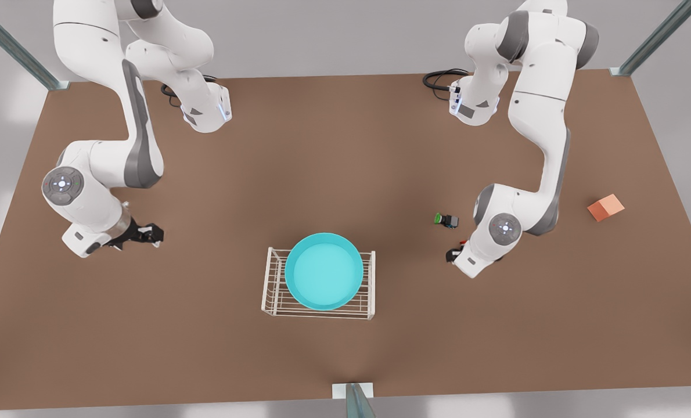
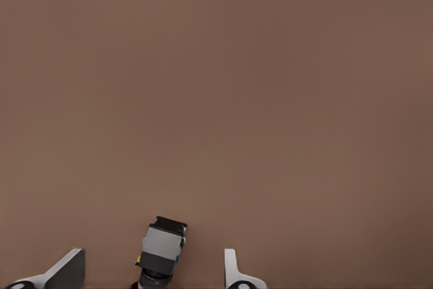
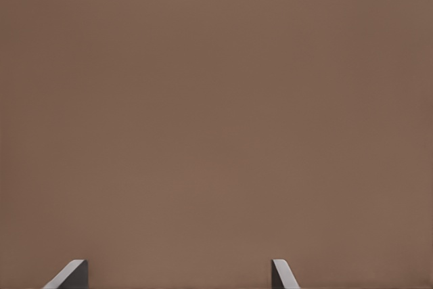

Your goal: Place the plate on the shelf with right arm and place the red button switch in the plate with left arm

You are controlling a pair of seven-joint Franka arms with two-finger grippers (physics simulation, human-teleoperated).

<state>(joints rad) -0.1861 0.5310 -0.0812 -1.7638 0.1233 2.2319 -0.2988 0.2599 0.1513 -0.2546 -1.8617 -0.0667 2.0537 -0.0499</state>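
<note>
The plate (image 1: 324,271) is already lying flat on the shelf (image 1: 273,283), filling most of the wire top, so the half left to do is the red button switch (image 2: 161,250). In the left wrist view that switch is sitting on the brown table (image 1: 345,162) between the spread fingers of the left gripper (image 2: 154,272), not yet touched by either one. In the front view this gripper (image 1: 454,254) is hovering low at the front view's right, well to the right of the shelf and near a green button switch (image 1: 446,220) that is no part of the job.

The switch is looking small, rigid and light, so it should be needing little force, but being so tiny it could be tipping or skidding on the smooth table if one finger is arriving first. The flat sides of its black body are seeming the safest place to pinch, rather than the round cap.

The right gripper (image 1: 142,234) is waiting at the front view's left, well apart from the shelf, its fingers (image 3: 73,274) spread over bare table. An orange block (image 1: 605,207) is lying far off at the front view's right
</note>
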